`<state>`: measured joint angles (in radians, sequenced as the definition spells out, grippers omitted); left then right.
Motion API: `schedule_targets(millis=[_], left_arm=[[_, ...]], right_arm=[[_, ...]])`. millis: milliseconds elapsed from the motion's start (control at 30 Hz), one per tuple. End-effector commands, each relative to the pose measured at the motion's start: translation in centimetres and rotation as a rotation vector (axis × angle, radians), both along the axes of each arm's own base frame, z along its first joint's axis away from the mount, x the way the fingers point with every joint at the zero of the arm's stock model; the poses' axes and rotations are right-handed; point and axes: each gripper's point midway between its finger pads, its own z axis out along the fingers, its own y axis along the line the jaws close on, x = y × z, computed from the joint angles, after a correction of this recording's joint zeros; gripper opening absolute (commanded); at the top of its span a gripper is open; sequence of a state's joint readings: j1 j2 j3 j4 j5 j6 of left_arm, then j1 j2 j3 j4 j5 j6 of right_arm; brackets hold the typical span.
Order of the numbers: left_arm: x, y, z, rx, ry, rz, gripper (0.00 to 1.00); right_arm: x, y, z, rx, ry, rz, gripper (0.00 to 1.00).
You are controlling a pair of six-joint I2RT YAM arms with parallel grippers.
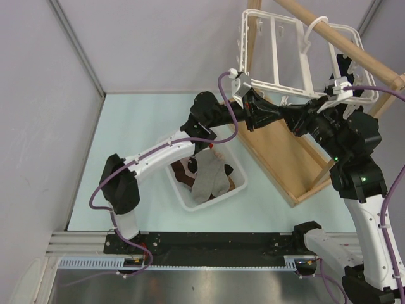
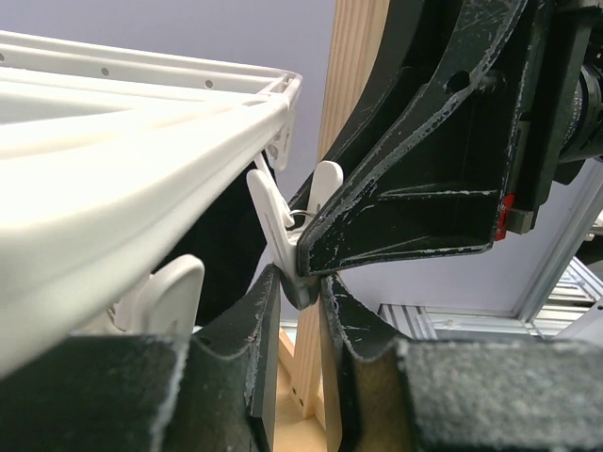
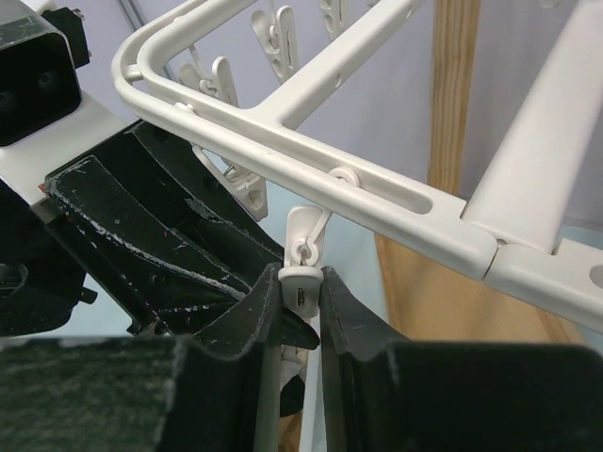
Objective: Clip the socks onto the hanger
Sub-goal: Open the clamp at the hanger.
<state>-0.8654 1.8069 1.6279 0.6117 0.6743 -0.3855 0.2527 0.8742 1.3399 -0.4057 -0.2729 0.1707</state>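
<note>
The white hanger (image 1: 297, 90) hangs from the wooden pole at the back right, its frame (image 2: 141, 160) (image 3: 377, 188) filling both wrist views. My two grippers meet nose to nose under its lower bar. My right gripper (image 3: 301, 282) (image 1: 296, 121) is shut on the top of a small dangling white clip (image 3: 303, 247). My left gripper (image 2: 300, 292) (image 1: 278, 113) pinches the lower tip of a clip (image 2: 278, 212), just under the right gripper's black finger (image 2: 405, 207). The socks (image 1: 209, 180), grey, black and brown, lie in the white basket (image 1: 183, 197) mid-table. No sock shows in either gripper.
The wooden rack's pole (image 1: 342, 41) slants across the top right, and its base frame (image 1: 285, 158) lies on the table below the hanger. A wooden upright (image 2: 353, 85) (image 3: 452, 94) stands right behind the clips. Several more clips (image 3: 283, 42) dangle from the far bars.
</note>
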Motion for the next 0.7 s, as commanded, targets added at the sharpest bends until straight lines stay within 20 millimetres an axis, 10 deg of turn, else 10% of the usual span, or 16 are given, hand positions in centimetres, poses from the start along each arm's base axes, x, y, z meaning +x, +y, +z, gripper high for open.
schedule_targets(millis=[0,300,667], left_arm=[[-1.6,0.5,3.2,-0.071,-0.039,-0.041,0.0],[0.7,0.5,1.9,-0.041,-0.013,0.105,0.0],[1.8,0.1,1.9,0.007,-0.118,0.316,0.0]], right_arm=[[-1.2,1.2,0.5,0.0,0.004,0.081,0.21],[-1.3,-1.6,2.7,0.139,-0.018,-0.091,0.68],[-0.7,-3.5,2.6,0.275,0.046,-0.224,0.54]])
